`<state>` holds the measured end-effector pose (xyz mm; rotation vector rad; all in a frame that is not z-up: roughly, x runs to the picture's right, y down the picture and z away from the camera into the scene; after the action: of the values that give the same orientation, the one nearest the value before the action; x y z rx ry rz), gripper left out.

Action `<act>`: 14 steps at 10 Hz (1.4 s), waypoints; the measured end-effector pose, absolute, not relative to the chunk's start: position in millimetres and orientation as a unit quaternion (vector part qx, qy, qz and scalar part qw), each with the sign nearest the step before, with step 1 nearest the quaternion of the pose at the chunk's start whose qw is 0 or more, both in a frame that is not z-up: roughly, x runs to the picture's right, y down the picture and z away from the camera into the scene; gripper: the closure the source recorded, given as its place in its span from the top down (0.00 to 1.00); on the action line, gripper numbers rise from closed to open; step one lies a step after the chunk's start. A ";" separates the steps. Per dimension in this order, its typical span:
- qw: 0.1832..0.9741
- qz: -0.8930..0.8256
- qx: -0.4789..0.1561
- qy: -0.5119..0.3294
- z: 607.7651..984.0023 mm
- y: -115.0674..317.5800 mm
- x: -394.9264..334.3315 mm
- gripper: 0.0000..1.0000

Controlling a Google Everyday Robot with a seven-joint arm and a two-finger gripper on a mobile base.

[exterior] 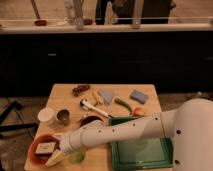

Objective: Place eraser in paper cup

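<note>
Eraser point(46, 147) not yet delivered: it lies flat in the red bowl point(32, 152), front-left of the surface point(65, 97). Its long axis runs roughly left-right. Paper cup point(46, 116) stands just behind the bowl. Your end effector point(61, 151) is at the bowl's right rim; it is open and empty.

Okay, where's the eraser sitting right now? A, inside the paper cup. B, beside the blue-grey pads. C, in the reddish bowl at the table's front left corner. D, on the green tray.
C: the eraser lies in the reddish bowl, with the gripper at that bowl's right edge; the paper cup stands farther back, beside the metal cup.
</note>
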<state>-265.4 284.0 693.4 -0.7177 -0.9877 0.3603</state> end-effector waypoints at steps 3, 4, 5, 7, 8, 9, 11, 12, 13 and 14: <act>0.805 0.169 -0.334 -0.461 693.8 283.5 -265.2 0.80; 0.806 0.173 -0.330 -0.460 694.5 281.4 -264.1 0.80; 0.807 0.174 -0.327 -0.459 693.6 280.3 -265.2 0.80; 0.810 0.175 -0.322 -0.458 692.8 278.6 -267.2 0.80; 0.812 0.175 -0.319 -0.457 693.0 278.3 -268.9 0.80; 0.812 0.175 -0.318 -0.456 693.4 278.9 -270.7 0.80; 0.813 0.174 -0.317 -0.457 696.7 283.2 -275.5 0.80; 0.812 0.173 -0.318 -0.457 699.2 286.5 -277.1 0.80; 0.812 0.173 -0.318 -0.457 701.8 288.6 -277.8 0.80; 0.812 0.175 -0.319 -0.456 705.5 291.1 -277.3 0.80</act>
<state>-277.3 291.1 705.5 -0.6818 -0.9732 0.3736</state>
